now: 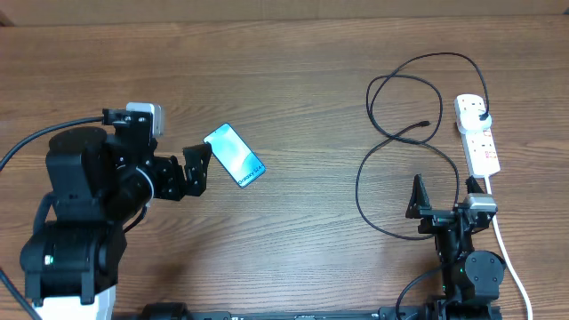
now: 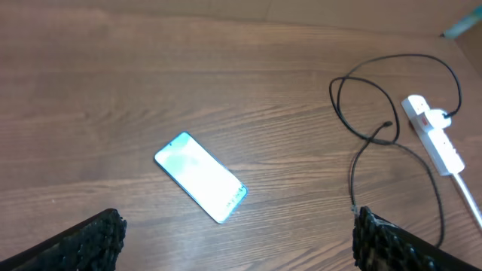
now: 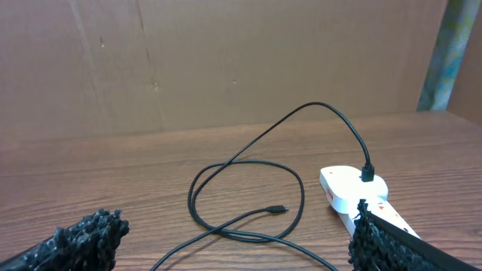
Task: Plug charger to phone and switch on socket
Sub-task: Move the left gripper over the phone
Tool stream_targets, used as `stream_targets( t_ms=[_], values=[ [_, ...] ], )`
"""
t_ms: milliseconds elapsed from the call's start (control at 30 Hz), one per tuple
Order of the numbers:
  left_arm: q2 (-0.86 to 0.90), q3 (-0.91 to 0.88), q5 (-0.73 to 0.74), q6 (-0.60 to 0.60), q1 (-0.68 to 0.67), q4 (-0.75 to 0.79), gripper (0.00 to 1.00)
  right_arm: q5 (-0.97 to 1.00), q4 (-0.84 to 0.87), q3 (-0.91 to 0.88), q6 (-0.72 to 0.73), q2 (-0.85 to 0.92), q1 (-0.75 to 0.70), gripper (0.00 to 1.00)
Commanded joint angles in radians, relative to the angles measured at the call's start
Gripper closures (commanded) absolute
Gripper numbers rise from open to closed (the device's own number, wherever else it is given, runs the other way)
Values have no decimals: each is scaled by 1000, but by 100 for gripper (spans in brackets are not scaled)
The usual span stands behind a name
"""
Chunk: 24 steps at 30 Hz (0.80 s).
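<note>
One phone (image 1: 235,156): slim, light teal screen, black edge, flat and diagonal on wooden table (image 1: 293,71), left of centre, just beside left gripper (image 1: 201,168), whose jaws gape, empty. Black charger cable (image 1: 372,142) loops at right; its plug (image 1: 481,112) sits in white socket strip (image 1: 478,138); connector tip (image 1: 428,124) lies loose, well apart from phone. Right gripper (image 1: 444,192) spread wide, empty, near socket strip.

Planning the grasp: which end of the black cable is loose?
The small connector tip, lying free on the table. The plug end sits in the white power strip.
</note>
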Motion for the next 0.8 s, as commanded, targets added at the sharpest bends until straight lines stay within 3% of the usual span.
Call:
stream_targets(
  t_ms=[0,533,767],
  values=[
    [45,26,-29,-129,4,11,0,2,8,-11,4,-11,-2,0],
    [225,39,-29,-272,4,11,0,2,8,-11,4,-11,-2,0],
    [252,52,-160,-401,-47,22,0,2,8,-11,4,-11,-2,0]
  ],
)
